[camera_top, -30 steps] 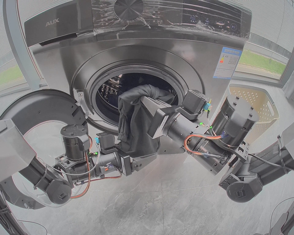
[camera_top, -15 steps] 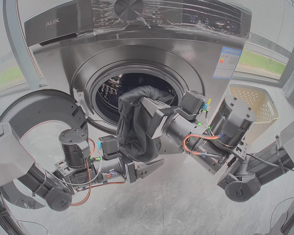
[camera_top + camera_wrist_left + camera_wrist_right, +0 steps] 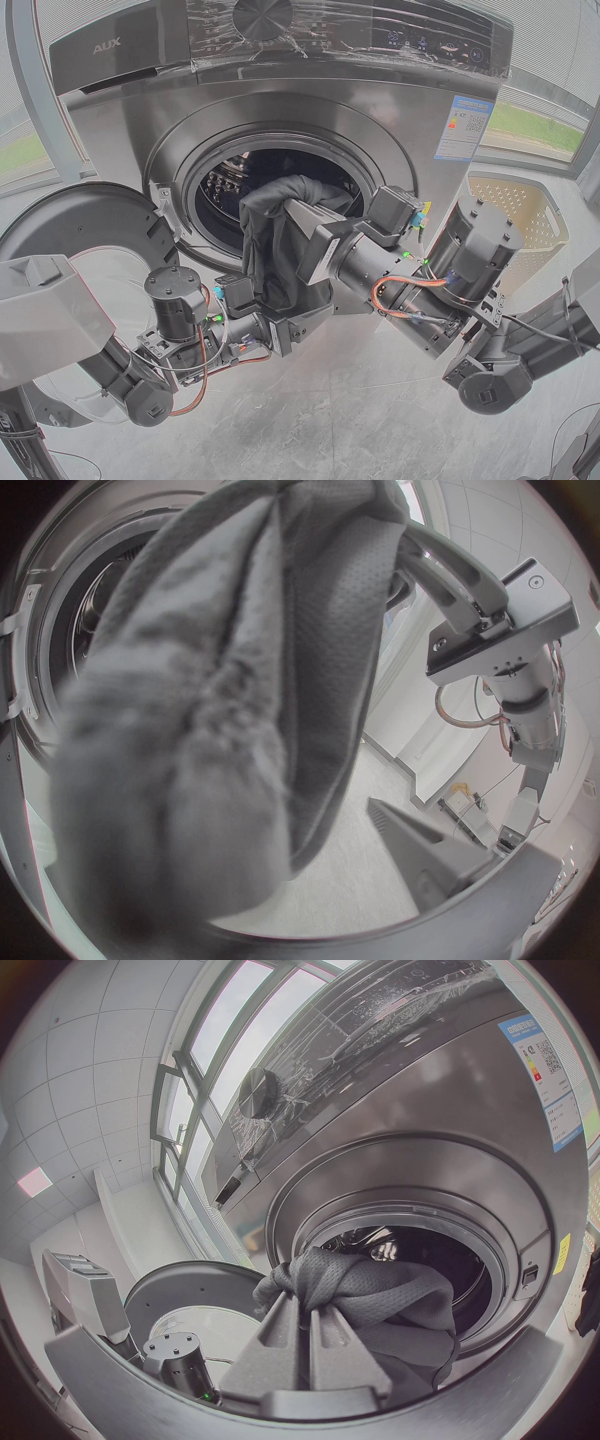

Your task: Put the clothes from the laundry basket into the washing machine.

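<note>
A dark grey garment [image 3: 275,250] hangs in front of the washing machine's drum opening [image 3: 219,187]. My right gripper [image 3: 290,203] is shut on its top fold, level with the door ring. In the right wrist view the two fingers [image 3: 284,1341] lie close together, with the bunched cloth [image 3: 375,1291] at their tips. My left gripper [image 3: 315,315] sits under the garment's hanging lower end, open. One of its fingers [image 3: 425,855] is bare; the cloth [image 3: 219,699] covers the other side. The laundry basket [image 3: 531,219] stands to the machine's right.
The round washer door [image 3: 81,231] is swung open to the left, close behind my left arm. The grey tiled floor [image 3: 350,412] lies open in front of the machine. Windows flank the machine on both sides.
The left gripper dropped away from the garment's lower end, then rose and shifted right, back under it. The right gripper has held nearly still with the garment.
</note>
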{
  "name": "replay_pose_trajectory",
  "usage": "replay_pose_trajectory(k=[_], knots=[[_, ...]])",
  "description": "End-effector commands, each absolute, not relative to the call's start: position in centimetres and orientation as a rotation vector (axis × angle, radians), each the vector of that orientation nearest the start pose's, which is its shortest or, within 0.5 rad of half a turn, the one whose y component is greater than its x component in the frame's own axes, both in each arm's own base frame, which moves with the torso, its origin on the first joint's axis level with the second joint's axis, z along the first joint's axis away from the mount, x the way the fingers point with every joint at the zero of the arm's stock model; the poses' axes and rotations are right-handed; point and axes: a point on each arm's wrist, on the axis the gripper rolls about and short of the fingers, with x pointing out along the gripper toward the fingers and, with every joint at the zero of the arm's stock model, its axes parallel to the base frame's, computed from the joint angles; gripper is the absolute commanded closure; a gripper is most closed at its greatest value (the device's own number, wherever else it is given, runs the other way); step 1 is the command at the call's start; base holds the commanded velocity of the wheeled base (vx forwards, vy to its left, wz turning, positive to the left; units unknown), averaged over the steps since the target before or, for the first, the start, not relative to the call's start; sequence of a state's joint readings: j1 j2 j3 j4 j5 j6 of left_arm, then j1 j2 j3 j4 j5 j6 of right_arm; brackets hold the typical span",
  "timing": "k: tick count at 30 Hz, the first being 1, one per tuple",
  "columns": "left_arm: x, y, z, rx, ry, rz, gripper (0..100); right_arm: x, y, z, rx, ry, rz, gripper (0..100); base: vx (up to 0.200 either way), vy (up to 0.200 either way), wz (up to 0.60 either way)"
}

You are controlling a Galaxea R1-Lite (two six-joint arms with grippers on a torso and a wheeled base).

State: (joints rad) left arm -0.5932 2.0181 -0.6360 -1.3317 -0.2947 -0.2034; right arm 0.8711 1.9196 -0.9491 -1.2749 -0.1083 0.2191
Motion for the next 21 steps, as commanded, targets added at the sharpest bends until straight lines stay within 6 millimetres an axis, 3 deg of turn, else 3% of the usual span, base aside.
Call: replay_pose_trajectory(k=[1,9,15,21], knots=[[27.8,-19.7,10.8,-0.183,0.129,-0.872,100,23.4,27.4,21.1,0.354,-0.192,0.787,100,0.000,0.000,0.00],[26.0,-19.5,12.5,-0.193,0.090,-0.897,100,23.9,27.5,20.4,0.350,-0.187,0.778,100,0.000,0.000,0.00],[21.6,-18.7,14.5,-0.205,0.071,-0.963,100,24.1,28.0,19.2,0.334,-0.159,0.778,100,0.000,0.000,0.00],[18.5,-17.2,14.8,-0.194,0.083,-0.996,100,23.9,28.2,17.5,0.318,-0.129,0.786,100,0.000,0.000,0.00]])
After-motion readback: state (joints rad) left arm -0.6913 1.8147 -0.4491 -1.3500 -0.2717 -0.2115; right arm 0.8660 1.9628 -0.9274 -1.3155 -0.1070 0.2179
